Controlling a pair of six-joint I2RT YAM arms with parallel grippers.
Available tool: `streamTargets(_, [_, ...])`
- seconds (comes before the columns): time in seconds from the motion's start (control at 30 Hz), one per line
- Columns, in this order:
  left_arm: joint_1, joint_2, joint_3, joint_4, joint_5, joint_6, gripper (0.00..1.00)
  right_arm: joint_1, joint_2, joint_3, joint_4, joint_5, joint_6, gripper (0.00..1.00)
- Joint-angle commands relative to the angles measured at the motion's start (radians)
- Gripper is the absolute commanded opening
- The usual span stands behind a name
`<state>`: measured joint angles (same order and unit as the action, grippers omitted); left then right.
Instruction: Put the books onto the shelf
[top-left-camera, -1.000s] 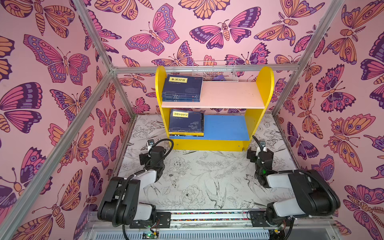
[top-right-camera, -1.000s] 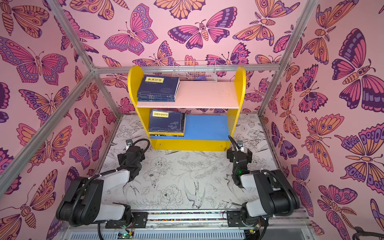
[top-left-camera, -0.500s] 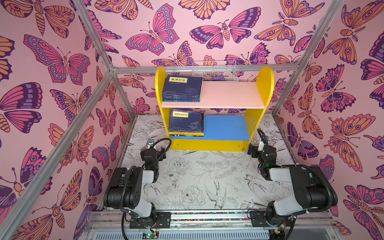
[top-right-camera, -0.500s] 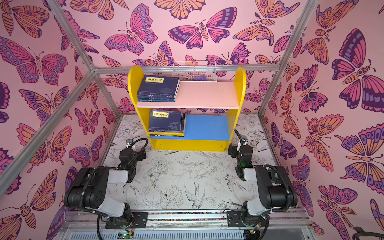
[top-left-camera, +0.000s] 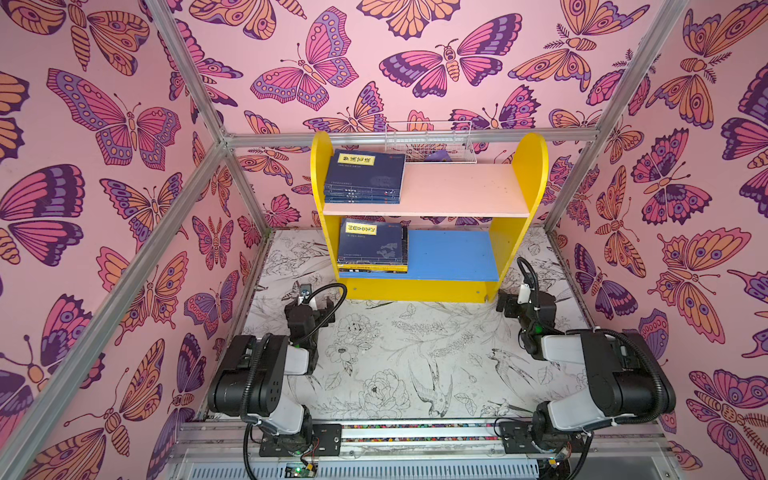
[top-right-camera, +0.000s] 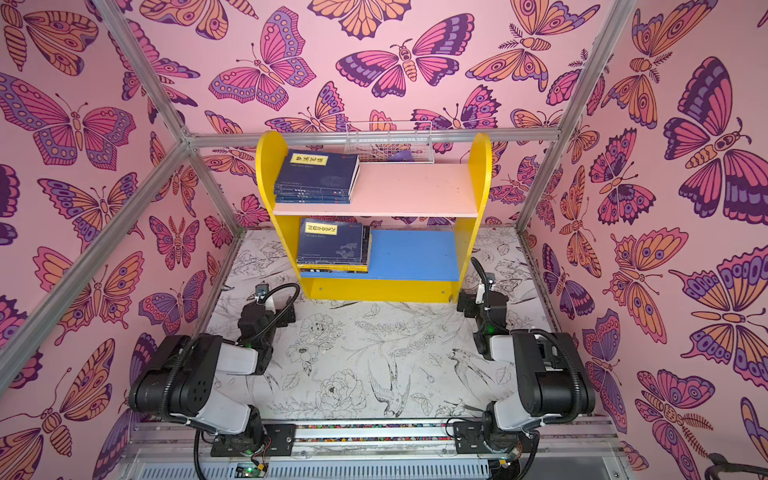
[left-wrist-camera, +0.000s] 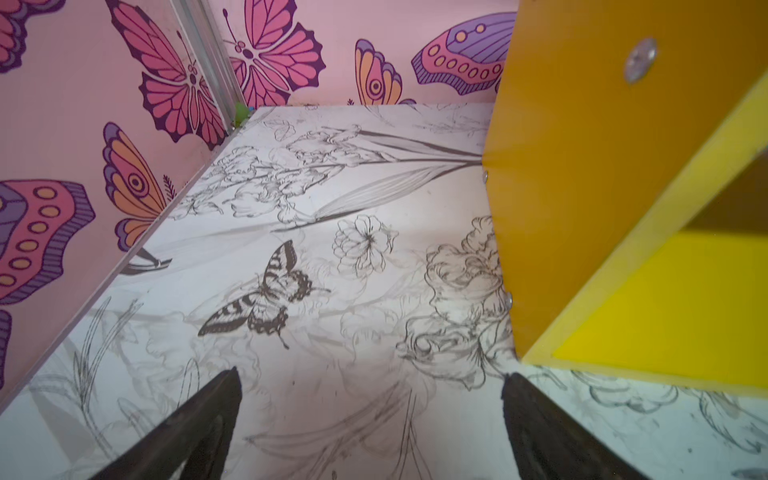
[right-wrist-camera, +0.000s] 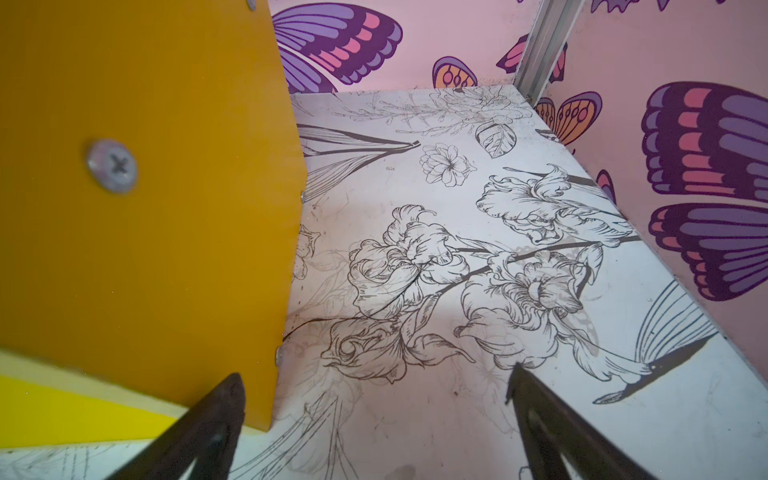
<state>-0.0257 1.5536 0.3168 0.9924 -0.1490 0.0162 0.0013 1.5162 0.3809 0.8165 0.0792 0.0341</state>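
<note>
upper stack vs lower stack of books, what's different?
The upper stack lies on the pink board; the lower stack lies on the blue board. The upper stack's visible edges are all navy; the lower stack shows a yellow edge near its bottom. Both lie flat at the shelf's left end, topped by a navy cover with a yellow label.

Two flat stacks of navy books (top-right-camera: 316, 176) at the left end of each shelf (top-right-camera: 415, 189) board
</note>
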Motion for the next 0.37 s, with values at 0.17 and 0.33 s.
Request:
streamTargets(0.17, [0.001, 0.005, 0.045, -0.051, 0.019, 0.006, 0.99, -0.006, -0.005, 0.019, 0.004, -0.022, 0.019, 1.0])
streamTargets(0.33, [0.018, 0.001, 0.051, -0.073, 0.054, -0.007, 0.99, -0.006, -0.007, 0.019, 0.003, -0.024, 0.02, 1.0])
